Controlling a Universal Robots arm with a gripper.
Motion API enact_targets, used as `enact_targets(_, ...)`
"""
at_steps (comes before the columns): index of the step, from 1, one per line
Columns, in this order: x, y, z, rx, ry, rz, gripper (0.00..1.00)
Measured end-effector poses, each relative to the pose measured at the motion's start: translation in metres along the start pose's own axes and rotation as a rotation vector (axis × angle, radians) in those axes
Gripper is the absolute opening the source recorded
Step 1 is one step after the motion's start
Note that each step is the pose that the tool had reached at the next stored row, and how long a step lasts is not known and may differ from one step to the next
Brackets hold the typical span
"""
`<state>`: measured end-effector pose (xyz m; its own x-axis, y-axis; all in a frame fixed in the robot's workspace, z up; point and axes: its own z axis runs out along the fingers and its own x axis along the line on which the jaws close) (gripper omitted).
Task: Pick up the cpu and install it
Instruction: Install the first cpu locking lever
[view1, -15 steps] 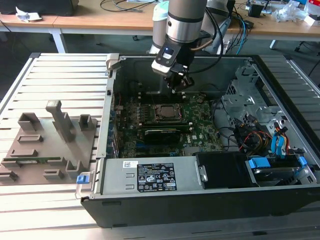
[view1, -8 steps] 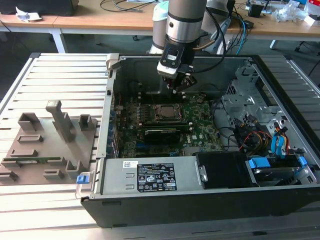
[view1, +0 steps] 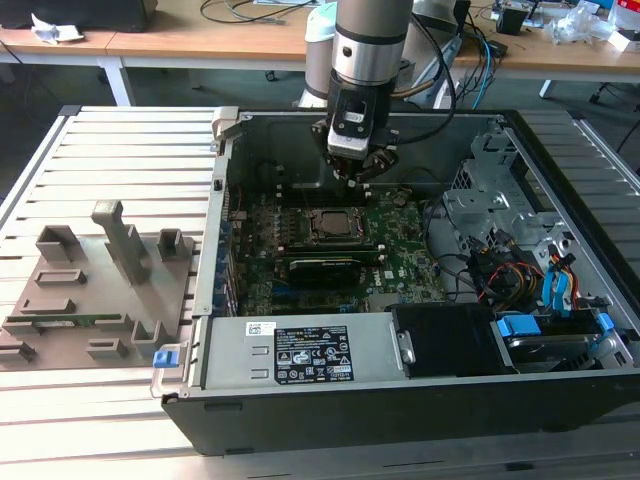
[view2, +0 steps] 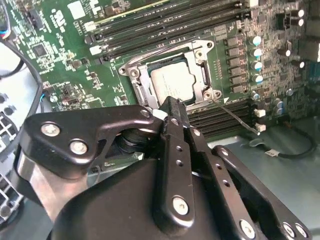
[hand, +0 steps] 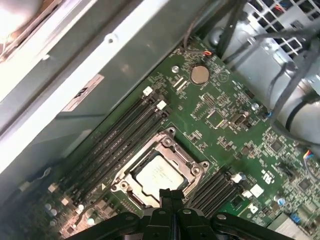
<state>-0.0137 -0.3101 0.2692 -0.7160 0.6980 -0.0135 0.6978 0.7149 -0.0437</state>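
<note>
The cpu (view1: 329, 224), a silvery square chip, lies flat inside the dark metal-framed socket (view1: 303, 232) on the green motherboard (view1: 405, 262) in the open computer case. Both wrist views show it seated in the socket frame, cpu (view2: 172, 82) and cpu (hand: 157, 174). My gripper (view1: 357, 176) hangs a short way above the socket, towards the case's back wall. Its black fingers (view2: 170, 107) are pressed together, shut, with nothing between them. In the first wrist view the gripper (hand: 170, 192) tip overlaps the chip's edge.
A grey plastic tray (view1: 90, 290) with slots and posts lies on the slatted table at the exterior view's left. The case walls (view1: 215, 250) surround the board. Memory slots (hand: 125, 130) flank the socket, and a thin socket lever (view2: 235, 114) sticks out. Cables and drive bays (view1: 520, 260) fill the right.
</note>
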Motion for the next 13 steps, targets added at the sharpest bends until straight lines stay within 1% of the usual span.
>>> enact_targets(1,0.0000,0.0000,0.0000,-0.0002,-0.0006,-0.014,0.11)
enact_targets(3,0.0000,0.0000,0.0000,-0.0014,-0.0044,-0.101,0.11)
enact_targets(6,0.0000,0.0000,0.0000,-0.0025,-0.0079,-0.182,0.11)
enact_targets(8,0.0000,0.0000,0.0000,-0.0029,-0.0092,-0.211,0.11)
enact_targets(11,0.0000,0.0000,0.0000,-0.0041,-0.0130,-0.298,0.11)
enact_targets(13,0.0000,0.0000,0.0000,-0.0048,-0.0151,-0.347,0.11)
